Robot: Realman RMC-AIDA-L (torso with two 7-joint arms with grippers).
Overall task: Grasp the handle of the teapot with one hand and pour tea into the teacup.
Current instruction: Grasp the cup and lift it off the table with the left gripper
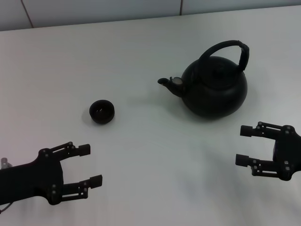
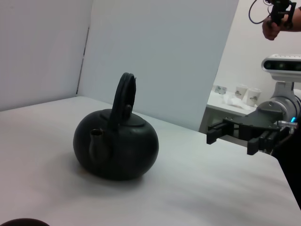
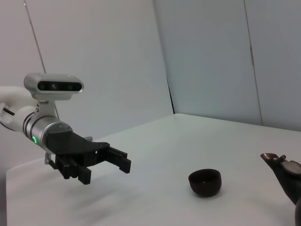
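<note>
The teapot (image 1: 215, 89) stands upright on the white bench (image 1: 141, 56), on the robot's right side, with its spout turned toward the teacup (image 1: 102, 111). This direction is useful: I judge that a simple tilt toward the left would send the tea the right way, though the cup is well apart from the spout, so the pot must first be carried nearer. The handle (image 1: 230, 51) rises over the lid as a free arch with nothing touching it.

The right tool (image 1: 246, 145) hovers near the teapot, on the side closer to the robot, with its fingers spread wide and holding nothing. It is the nearer one to the pot, so it is probably the one meant for the grasp. It is lower than the top of the arch, so it must rise and reach over the lid to close on the handle.

The left tool (image 1: 91, 165) waits near the robot's left edge, also wide open and empty, apart from the cup. Nothing is grasped yet, so the task is at its beginning.
</note>
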